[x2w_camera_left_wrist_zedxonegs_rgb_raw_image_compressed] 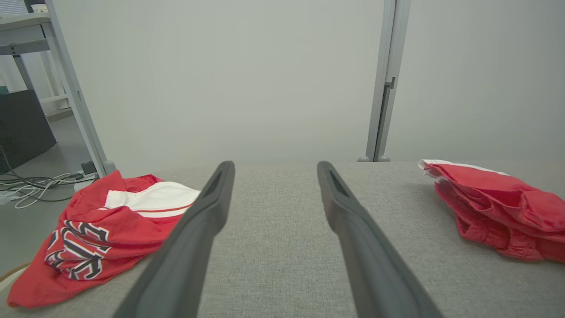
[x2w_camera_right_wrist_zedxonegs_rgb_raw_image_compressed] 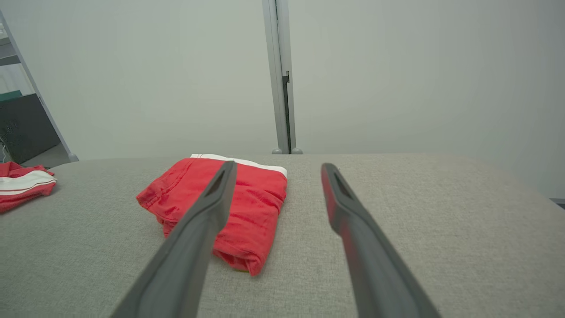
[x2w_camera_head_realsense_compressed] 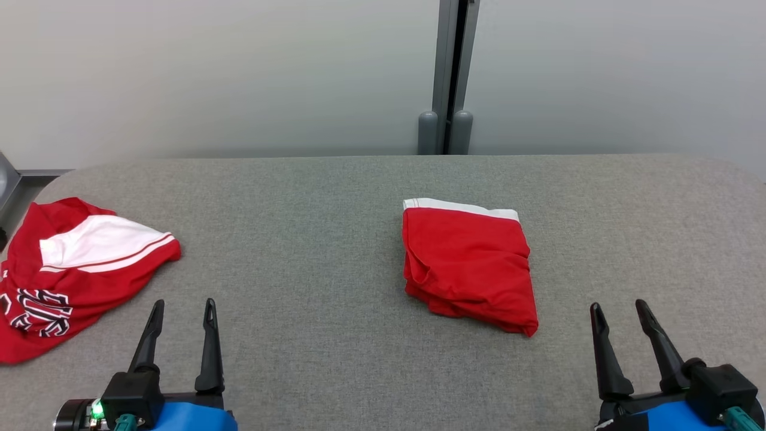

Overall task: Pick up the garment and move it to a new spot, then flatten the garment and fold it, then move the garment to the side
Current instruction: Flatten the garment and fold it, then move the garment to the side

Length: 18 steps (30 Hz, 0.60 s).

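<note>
Right pincer (x2w_camera_head_realsense_compressed: 618, 305) and left pincer (x2w_camera_head_realsense_compressed: 183, 302) are wide open and empty, so the right one, nearest the folded red cloth garment with a white band (x2w_camera_head_realsense_compressed: 467, 263), should likely pinch all its layers together.

The folded red cloth garment with a white band (x2w_camera_head_realsense_compressed: 467, 269) lies on the grey fabric-covered tabletop (x2w_camera_head_realsense_compressed: 299, 197), a little right of its middle. The crumpled red-and-white lettered jersey (x2w_camera_head_realsense_compressed: 84, 269) lies well apart from it, at the tabletop's left edge. Behind the tabletop stands the pale wall (x2w_camera_head_realsense_compressed: 239, 72), its grey upright metal post (x2w_camera_head_realsense_compressed: 452, 78) behind the folded garment. The left gripper (x2w_camera_head_realsense_compressed: 184, 305) sits at the near edge, just right of the jersey. The right gripper (x2w_camera_head_realsense_compressed: 617, 306) sits nearer and to the right of the folded garment.
</note>
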Tool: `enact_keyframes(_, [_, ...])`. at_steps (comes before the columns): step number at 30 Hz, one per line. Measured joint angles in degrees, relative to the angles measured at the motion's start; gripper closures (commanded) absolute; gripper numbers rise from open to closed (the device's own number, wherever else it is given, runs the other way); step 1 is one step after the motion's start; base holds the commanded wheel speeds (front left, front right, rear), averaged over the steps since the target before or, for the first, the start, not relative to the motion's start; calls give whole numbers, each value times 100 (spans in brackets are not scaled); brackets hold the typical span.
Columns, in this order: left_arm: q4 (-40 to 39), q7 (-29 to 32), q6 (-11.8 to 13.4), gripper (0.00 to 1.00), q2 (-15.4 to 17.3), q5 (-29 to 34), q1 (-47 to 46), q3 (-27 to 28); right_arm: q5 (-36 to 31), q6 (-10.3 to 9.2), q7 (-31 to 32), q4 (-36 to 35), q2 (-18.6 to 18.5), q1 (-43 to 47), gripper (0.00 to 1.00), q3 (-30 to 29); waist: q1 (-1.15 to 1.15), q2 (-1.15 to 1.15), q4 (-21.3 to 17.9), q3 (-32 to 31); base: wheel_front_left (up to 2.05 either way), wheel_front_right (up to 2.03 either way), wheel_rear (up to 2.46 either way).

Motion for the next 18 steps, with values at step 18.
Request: enact_keyframes(18, [10, 0, 22, 0, 38, -7, 71, -1, -90, 0, 32, 126, 42, 66, 0, 23, 0, 1, 6, -23, 0, 0, 0])
